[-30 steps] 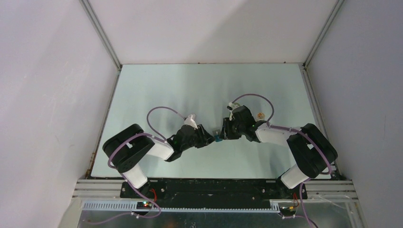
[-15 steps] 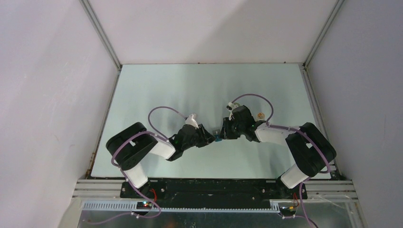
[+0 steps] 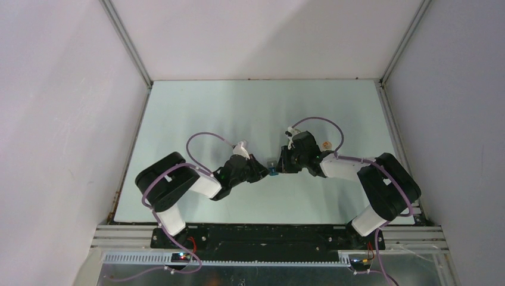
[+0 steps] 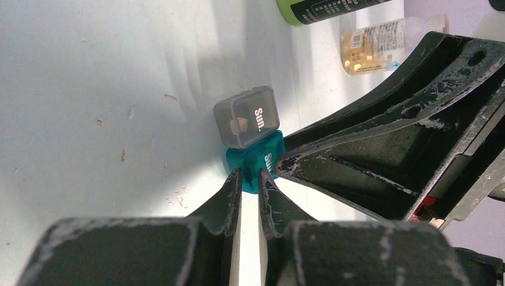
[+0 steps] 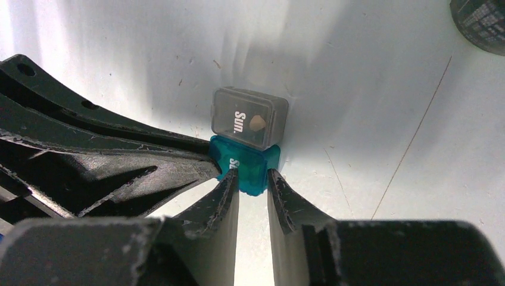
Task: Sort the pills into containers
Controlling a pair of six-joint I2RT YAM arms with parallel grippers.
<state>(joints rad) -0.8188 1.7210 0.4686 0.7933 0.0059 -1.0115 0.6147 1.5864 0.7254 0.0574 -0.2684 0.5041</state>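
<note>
A small pill box has a clear grey part marked "Sun." [image 4: 247, 116] with one tan pill [image 4: 240, 124] inside. A teal part [image 4: 262, 156] is joined to it. It rests on the table between both arms [image 3: 273, 169]. My left gripper [image 4: 250, 179] is shut on the teal part's near edge. My right gripper [image 5: 253, 177] is shut on the same teal part [image 5: 247, 167] from the opposite side, below the grey part [image 5: 250, 118]. The dark bottle with a lime-green top [image 4: 333, 7] and the pale beige bottle [image 4: 381, 43] stand behind the right gripper.
The beige bottle's orange top shows beside the right forearm [image 3: 325, 145]. The dark bottle sits at the right wrist view's upper right corner [image 5: 483, 16]. The pale green table [image 3: 238, 113] is walled by white panels on three sides.
Both grippers and the pill box between them have hardly moved. The grippers have closed further.
</note>
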